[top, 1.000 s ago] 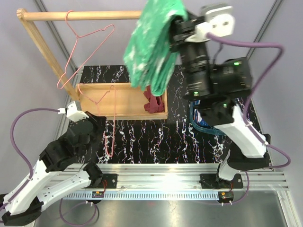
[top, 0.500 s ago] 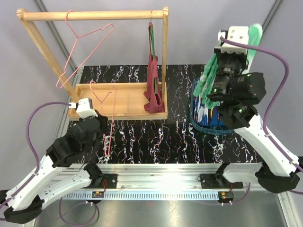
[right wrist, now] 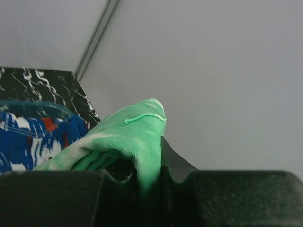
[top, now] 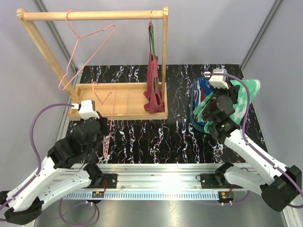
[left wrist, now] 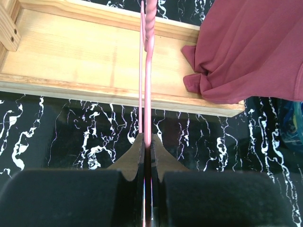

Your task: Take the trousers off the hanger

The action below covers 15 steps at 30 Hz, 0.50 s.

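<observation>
Green trousers point(top: 247, 91) hang bunched at the right side of the worktop point(top: 156, 137), off any hanger and well apart from the rack point(top: 94, 15). They lie against the blue trousers point(top: 200, 100), which sit in what looks like a teal-rimmed holder, though the arm hides too much to be sure.

The right end effector point(right wrist: 149, 163) is clamped on a fold of the green cloth. The left end effector point(left wrist: 147, 151) is closed tight on the wire of a pink hanger point(left wrist: 146, 71), which carries nothing.

Both pairs look like soft, light cloth. It should sag and drape from wherever it is pinched, and it is neither fragile nor likely to slip much. A doubled fold or thick hem gives the pads most to bite on, since a single layer could slide out.

The overhead view alone shows the layout: green over blue on the right, and a maroon garment point(top: 152, 87) hanging at the rack's right post with its lower end on the wooden tray point(top: 125, 101). The right wrist view alone shows the green fold rising between the fingers. The left wrist view alone shows the jaws meeting on the pink wire, which from above is only a thin line.
</observation>
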Motion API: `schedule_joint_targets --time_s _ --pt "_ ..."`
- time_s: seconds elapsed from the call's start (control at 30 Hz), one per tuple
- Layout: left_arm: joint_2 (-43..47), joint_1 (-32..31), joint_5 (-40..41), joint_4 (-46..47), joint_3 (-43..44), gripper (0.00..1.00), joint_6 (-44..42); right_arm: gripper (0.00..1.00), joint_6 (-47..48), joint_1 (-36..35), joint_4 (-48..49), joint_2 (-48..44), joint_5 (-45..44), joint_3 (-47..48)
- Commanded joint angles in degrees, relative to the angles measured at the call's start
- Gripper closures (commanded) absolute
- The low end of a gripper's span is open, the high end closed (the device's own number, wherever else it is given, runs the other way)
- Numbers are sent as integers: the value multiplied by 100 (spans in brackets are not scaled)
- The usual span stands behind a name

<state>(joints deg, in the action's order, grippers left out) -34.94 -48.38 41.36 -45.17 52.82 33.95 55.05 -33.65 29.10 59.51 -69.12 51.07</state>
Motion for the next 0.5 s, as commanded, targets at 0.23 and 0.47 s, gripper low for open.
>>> schedule_joint_targets --time_s 0.23,0.47 --pt "127 -14 -111 456 -175 100 -152 100 174 323 1099 -440 -234 -405" --pt "23 -22 -479 298 18 100 -337 100 -469 982 518 1146 381 -125"
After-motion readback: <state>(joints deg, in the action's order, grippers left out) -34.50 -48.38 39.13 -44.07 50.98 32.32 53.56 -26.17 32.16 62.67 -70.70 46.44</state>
